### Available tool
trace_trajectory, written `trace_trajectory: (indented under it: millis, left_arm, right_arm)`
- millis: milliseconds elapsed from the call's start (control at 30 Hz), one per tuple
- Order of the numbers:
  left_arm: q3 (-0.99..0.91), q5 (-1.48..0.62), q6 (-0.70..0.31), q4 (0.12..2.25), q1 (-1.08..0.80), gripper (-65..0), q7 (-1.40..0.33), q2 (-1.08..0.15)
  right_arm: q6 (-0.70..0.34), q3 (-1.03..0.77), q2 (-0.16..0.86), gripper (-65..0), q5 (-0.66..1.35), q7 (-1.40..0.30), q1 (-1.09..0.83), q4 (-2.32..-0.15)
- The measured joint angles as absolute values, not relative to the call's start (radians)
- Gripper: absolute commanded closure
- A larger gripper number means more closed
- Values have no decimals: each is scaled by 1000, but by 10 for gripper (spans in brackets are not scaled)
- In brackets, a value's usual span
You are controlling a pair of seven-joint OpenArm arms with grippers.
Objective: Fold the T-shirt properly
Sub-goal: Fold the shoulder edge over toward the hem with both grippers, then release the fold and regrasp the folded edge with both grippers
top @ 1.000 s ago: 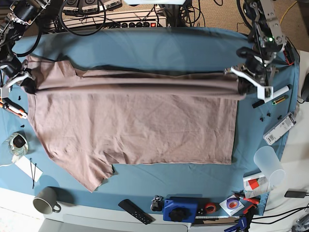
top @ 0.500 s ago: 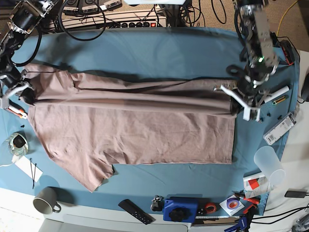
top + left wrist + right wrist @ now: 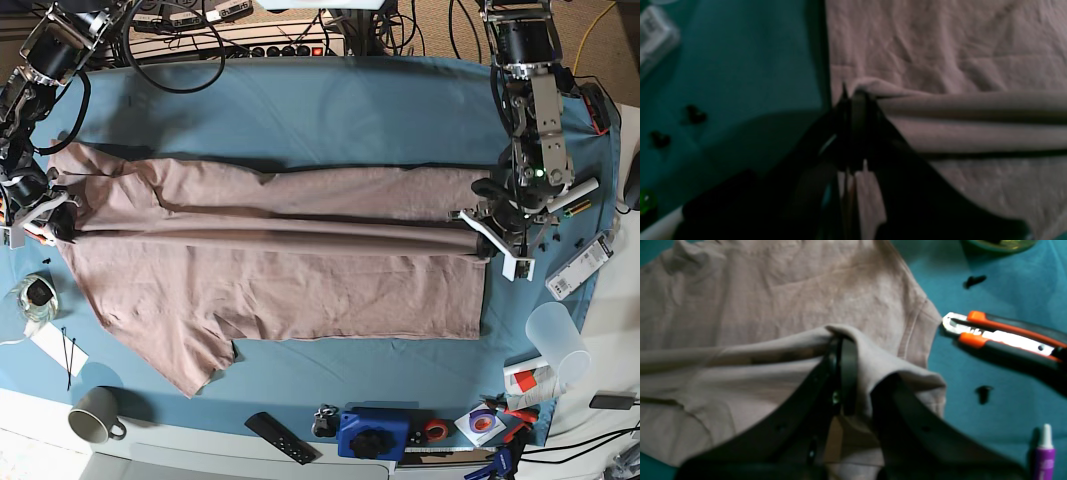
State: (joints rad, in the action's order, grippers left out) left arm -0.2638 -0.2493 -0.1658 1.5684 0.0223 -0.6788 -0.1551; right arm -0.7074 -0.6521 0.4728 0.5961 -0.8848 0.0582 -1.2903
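A teal table cloth [image 3: 330, 110] is spread beneath a pink T-shirt [image 3: 280, 290]. Its folded edge is clamped between the lowered left gripper [image 3: 487, 238] and right gripper [image 3: 45, 215].

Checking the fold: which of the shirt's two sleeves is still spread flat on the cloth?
The sleeve at the T-shirt's near edge, pointing toward the grey mug; the far sleeve lies bunched by the lifted fold.

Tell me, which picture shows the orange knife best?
The right wrist view: the orange knife lies big and sharp beside the T-shirt. In the base view it is a tiny, half-hidden sliver. The left wrist view misses it.
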Motion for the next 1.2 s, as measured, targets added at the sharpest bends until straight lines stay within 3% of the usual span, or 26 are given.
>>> trace_trajectory:
  millis: [367,600,900,1100,1200]
  left_arm:
    - [-264,-251,-165,1557,31,0,-698,-155]
    - [-264,-251,-165,1557,32,0,-698,-155]
    - [-264,-244,-161,1557,32,0,-697,-156]
    - [-264,-244,-161,1557,32,0,-697,-156]
    - [-264,-244,-161,1557,32,-95,-697,-156]
  right_arm:
    - [-705,-652,465,0,568,-826,114,-1086]
    - [-707,-651,466,0,535,-810,200,-1077]
    - [-669,-441,472,0,416,-715,218,-1076]
    - [-636,-418,471,0,389,-680,220,-1075]
    - [-636,-418,471,0,390,-680,221,-1075]
